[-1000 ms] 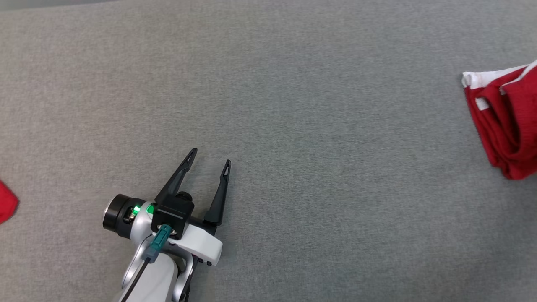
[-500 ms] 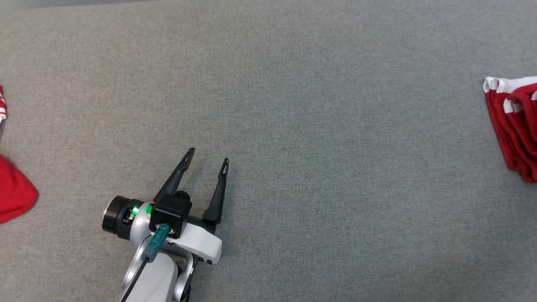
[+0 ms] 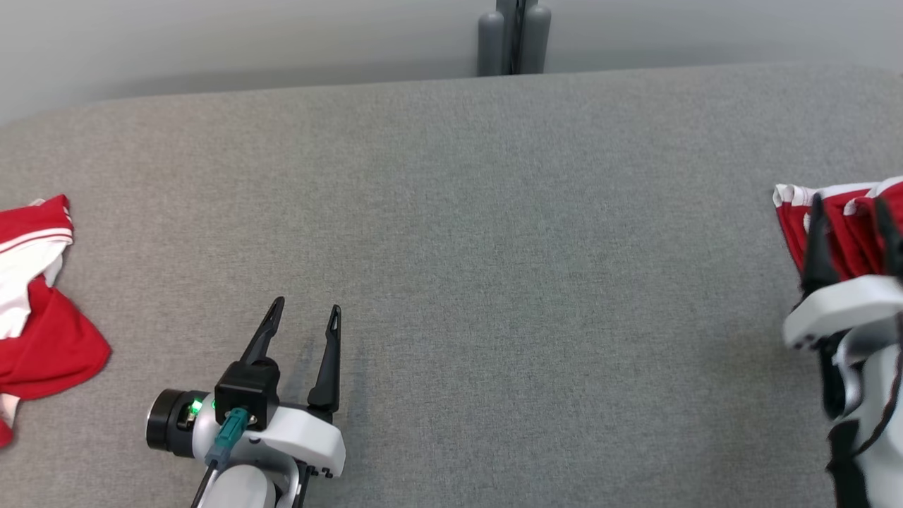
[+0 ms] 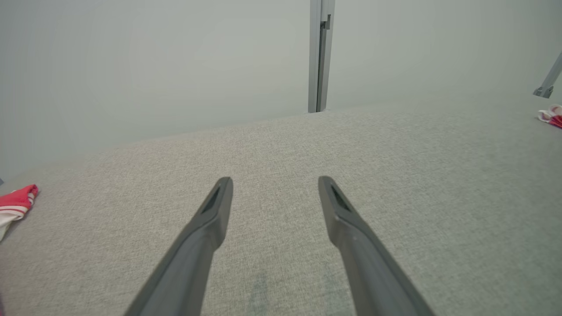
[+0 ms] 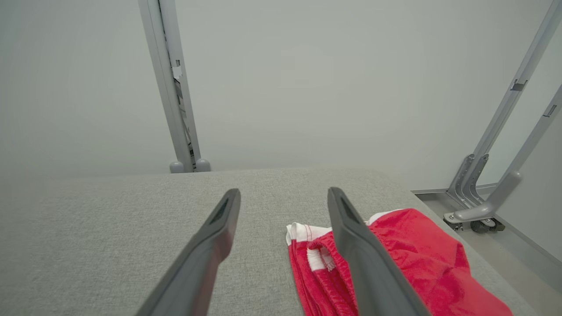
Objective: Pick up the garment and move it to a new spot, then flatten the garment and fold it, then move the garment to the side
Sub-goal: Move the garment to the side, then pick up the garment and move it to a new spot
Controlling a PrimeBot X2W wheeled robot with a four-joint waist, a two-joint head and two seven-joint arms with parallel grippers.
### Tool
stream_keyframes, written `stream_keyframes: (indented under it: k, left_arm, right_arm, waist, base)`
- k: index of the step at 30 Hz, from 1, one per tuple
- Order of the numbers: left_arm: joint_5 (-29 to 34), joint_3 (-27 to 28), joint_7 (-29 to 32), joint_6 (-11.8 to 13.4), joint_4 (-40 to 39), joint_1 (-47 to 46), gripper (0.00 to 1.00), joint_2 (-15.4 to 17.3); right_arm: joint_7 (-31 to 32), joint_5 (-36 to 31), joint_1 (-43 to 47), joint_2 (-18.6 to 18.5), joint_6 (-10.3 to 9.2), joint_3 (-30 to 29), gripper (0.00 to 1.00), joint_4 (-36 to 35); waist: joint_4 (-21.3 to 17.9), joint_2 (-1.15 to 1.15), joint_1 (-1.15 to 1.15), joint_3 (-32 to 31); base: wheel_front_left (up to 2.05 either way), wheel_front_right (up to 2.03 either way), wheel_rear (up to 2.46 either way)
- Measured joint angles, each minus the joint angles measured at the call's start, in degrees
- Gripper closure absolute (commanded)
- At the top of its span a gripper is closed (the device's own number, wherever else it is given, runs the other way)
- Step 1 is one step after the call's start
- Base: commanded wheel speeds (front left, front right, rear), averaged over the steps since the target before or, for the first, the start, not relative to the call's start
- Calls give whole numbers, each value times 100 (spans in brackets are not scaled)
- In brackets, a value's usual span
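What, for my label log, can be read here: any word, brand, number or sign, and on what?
None can be read: the red garment, the red-and-white garment, the left gripper, the right gripper and the grey surface show no text.

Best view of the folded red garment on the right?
Right wrist view: the folded red garment lies close and large, folds and white trim clear. Head view crops it at the frame edge; left wrist view shows a distant scrap.

Lab bay: grey cloth table [image 3: 494, 212], bare wall [image 5: 307, 87], metal struts [image 5: 169, 87].
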Motion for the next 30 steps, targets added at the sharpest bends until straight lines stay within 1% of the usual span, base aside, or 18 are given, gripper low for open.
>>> stream_keyframes:
  k: [4, 9, 11, 15, 21, 27, 30]
  left_arm:
    - [-2, 57, 0, -2, 55, 122, 0, -18]
    - [-15, 158, 1, 24, 123, 316, 0, -23]
    - [-42, 214, 1, 71, 144, 405, 0, -25]
    - [-62, 336, 1, 83, 179, 579, 0, -30]
    - [-93, 549, 1, 127, 233, 813, 0, -30]
    - [-132, 630, 1, 175, 208, 921, 0, -33]
    - [-149, 644, 1, 186, 190, 947, 0, -33]
  right_arm:
    - [0, 285, 534, 190, 0, 392, 0, -145]
    - [0, 475, 1087, 265, 0, 850, 0, -265]
    - [0, 619, 1263, 270, 0, 953, 0, -352]
    - [1, 1023, 1590, 280, 0, 1256, 0, -452]
    - [0, 1224, 1875, 279, 0, 1590, 0, -764]
    - [0, 1483, 2077, 279, -1, 1846, 0, -1055]
    - [0, 1562, 2185, 279, 0, 1949, 0, -1093]
  waist:
    - [65, 0, 0, -228]
    - [155, 0, 0, -498]
    - [185, 0, 0, -608]
    - [231, 0, 0, -834]
    - [230, 0, 0, -1192]
    - [176, 0, 0, -1351]
    - [140, 0, 0, -1390]
  base:
    - [0, 0, 0]
    - [0, 0, 0]
    - [0, 0, 0]
    - [0, 0, 0]
    - [0, 0, 0]
    - [0, 0, 0]
    - [0, 0, 0]
